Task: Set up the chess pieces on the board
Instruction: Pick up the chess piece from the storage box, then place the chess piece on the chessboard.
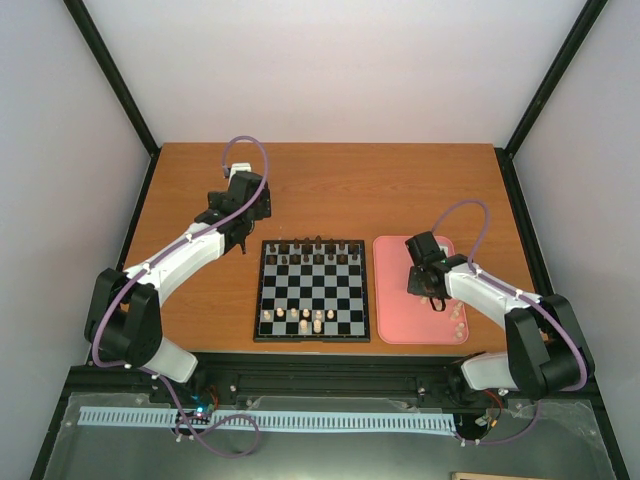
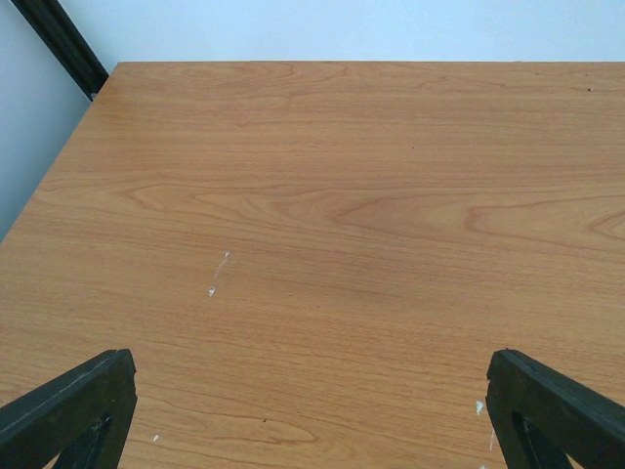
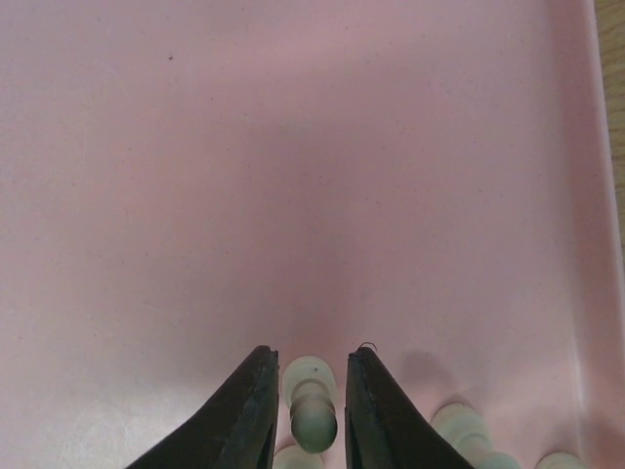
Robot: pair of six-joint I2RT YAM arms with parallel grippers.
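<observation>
black fingers (image 3: pixel 256 415) of the right gripper (image 3: pixel 312 354) are seen narrowly parted on either side of one tiny pale cream chess piece (image 3: pixel 312 405) on the pink rectangular tray (image 3: pixel 293 147); whether it is clamped cannot be told. further pale cream chess pieces (image 3: pixel 469 435) are noted just beside it, toward the tray's near right corner. several more (image 1: pixel 300 318) are found standing on the small black-and-white checked board (image 1: pixel 330 285), in its near rows, just left of the tray. dark brown pieces (image 1: pixel 315 255) are lined along its far rows. left gripper (image 2: pixel 312 410) is held wide open above the brown wooden table (image 2: pixel 322 195), beyond the board's far left corner.
</observation>
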